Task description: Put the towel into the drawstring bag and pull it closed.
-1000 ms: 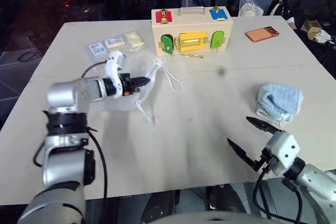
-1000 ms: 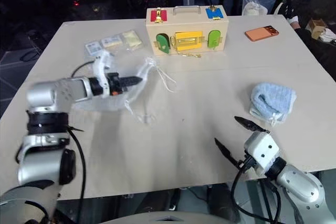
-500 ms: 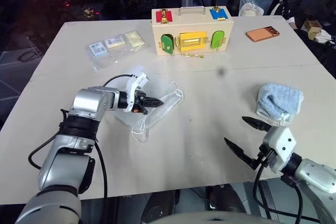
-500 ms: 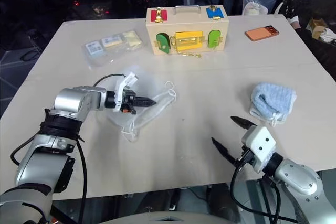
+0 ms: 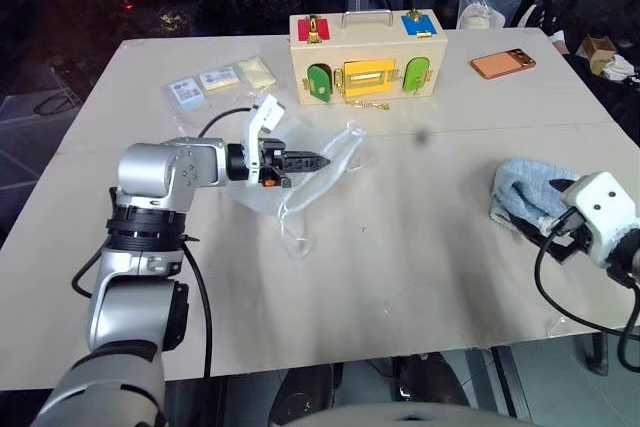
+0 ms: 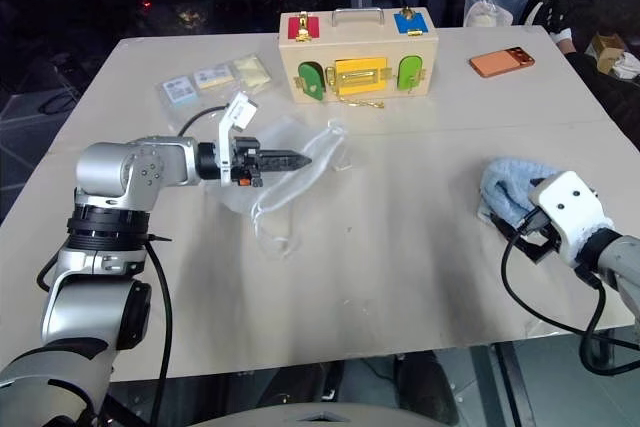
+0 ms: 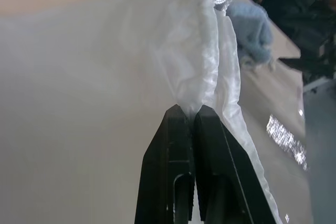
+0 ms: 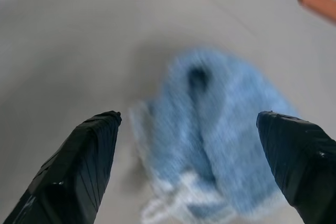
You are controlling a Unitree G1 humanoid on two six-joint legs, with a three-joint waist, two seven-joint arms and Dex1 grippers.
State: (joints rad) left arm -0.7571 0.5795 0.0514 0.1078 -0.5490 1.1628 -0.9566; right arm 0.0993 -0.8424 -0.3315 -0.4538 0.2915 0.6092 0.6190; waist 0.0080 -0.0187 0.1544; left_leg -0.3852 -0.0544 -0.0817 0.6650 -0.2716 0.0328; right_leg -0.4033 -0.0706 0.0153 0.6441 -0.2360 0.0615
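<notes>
The large sheer white mesh drawstring bag [image 5: 300, 162] is pinched by its fabric between the pressed-together black fingers of the left gripper [image 5: 318, 161] and is held partly lifted over the beige table [image 5: 400, 247]. Its thin white cord loops trail down to the surface, probably so that the mouth can be presented for loading. The small light-blue fluffy terry towel [image 5: 530, 192] lies near the table's right edge, well apart from the bag. The right gripper [image 8: 191, 156] is spread wide and aimed at the towel, which sits between its fingers [image 8: 79, 166] and appears not yet clamped, judged as the approach for picking it up.

Compared with a second ago, the bag has been carried nearer the table's middle, and the right gripper has been moved from the near edge up to the towel.
</notes>
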